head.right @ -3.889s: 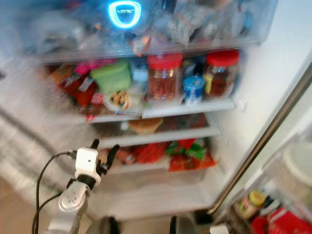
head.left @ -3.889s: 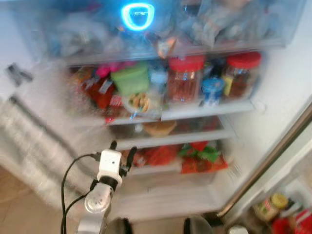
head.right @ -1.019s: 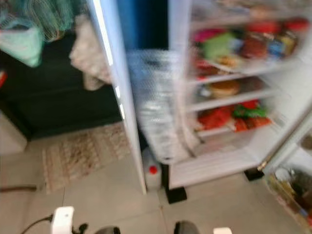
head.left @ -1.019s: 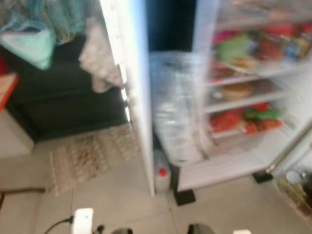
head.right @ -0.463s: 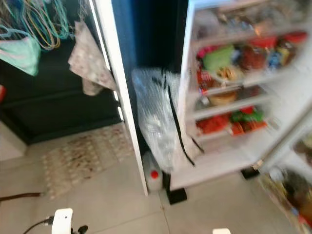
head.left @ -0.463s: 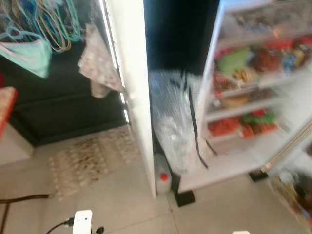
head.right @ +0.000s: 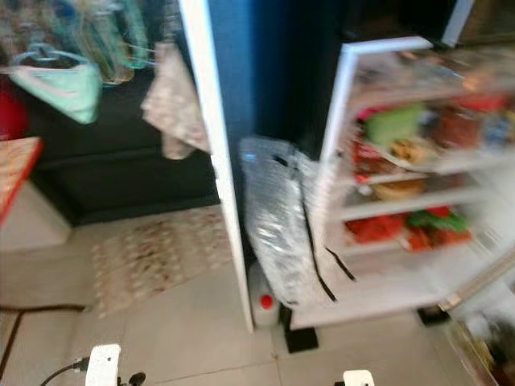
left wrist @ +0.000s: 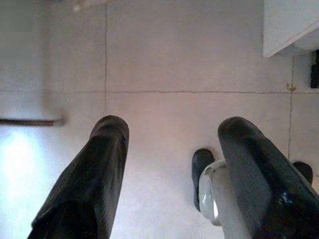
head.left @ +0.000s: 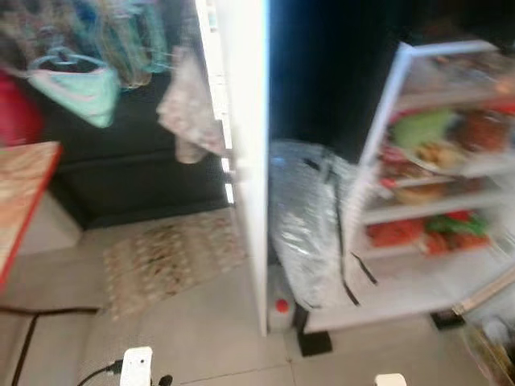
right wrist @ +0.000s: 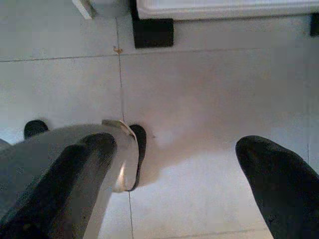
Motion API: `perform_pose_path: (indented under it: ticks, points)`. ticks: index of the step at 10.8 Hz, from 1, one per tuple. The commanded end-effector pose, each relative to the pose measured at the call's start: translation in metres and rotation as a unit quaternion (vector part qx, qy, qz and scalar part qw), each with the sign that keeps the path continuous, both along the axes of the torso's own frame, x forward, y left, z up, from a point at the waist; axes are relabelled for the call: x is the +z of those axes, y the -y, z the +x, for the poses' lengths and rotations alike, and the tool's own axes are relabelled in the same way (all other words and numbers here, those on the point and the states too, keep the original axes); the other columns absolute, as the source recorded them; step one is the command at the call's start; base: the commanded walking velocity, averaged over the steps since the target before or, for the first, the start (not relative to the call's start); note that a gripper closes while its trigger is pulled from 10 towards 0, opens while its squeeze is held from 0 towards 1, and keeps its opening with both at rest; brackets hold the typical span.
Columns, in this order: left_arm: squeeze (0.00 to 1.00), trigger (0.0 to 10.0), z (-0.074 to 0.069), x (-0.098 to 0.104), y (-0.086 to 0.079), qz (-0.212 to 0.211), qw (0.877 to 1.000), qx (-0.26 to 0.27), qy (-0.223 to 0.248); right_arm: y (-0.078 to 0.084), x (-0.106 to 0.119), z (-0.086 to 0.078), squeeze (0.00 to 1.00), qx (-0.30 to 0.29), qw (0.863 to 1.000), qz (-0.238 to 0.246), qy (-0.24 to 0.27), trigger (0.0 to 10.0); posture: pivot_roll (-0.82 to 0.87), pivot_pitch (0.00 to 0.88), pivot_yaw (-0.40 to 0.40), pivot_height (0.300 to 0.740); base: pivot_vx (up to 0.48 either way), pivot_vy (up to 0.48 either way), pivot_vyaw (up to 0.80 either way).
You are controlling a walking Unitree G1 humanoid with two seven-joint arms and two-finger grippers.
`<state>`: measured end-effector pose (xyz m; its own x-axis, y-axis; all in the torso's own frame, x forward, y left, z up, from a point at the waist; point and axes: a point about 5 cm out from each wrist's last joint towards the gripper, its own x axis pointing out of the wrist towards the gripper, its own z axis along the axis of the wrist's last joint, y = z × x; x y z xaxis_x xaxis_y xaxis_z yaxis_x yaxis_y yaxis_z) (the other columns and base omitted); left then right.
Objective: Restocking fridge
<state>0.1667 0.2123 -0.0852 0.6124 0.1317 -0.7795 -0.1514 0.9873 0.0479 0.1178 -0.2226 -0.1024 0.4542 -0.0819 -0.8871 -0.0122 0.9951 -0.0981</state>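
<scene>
open fridge point(head.left: 434, 193), both grippers idle, jaws apart

The head camera is swinging left and pulling back from the fridge point(head.left: 451, 185), whose shelves are now sliding off to the right. The left gripper point(left wrist: 169, 164), earlier raised before the shelves, is now hanging low over the floor tiles point(left wrist: 189, 55), fingers apart.

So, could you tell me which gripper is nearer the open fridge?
Right. The right gripper hangs open over the floor tiles, just in front of the fridge base; the left gripper, also open, hangs farther left, toward the rug.
</scene>
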Motion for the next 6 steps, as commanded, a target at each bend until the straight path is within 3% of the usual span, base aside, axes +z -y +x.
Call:
perform_pose_path:
  ticks: [1,2,6]
  points:
    - [0.00,10.0,-0.011,-0.005,-0.001,-0.006,1.000,0.008,-0.022,-0.002,-0.002,-0.005,0.00,-0.007,1.000,0.008,-0.004,10.0,-0.11,0.000,0.047,0.740,0.000,0.000,0.00]
    - [0.00,10.0,-0.014,-0.006,-0.002,-0.007,1.000,0.010,-0.028,-0.002,-0.002,-0.004,0.00,-0.008,1.000,0.011,-0.001,10.0,-0.11,0.000,0.047,0.740,0.000,0.000,0.00]
    - [0.00,10.0,-0.022,-0.009,-0.005,-0.008,0.999,0.016,-0.044,-0.002,-0.002,-0.004,0.00,-0.009,1.000,0.009,-0.003,10.0,-0.11,0.000,0.050,0.740,0.000,0.287,0.00]
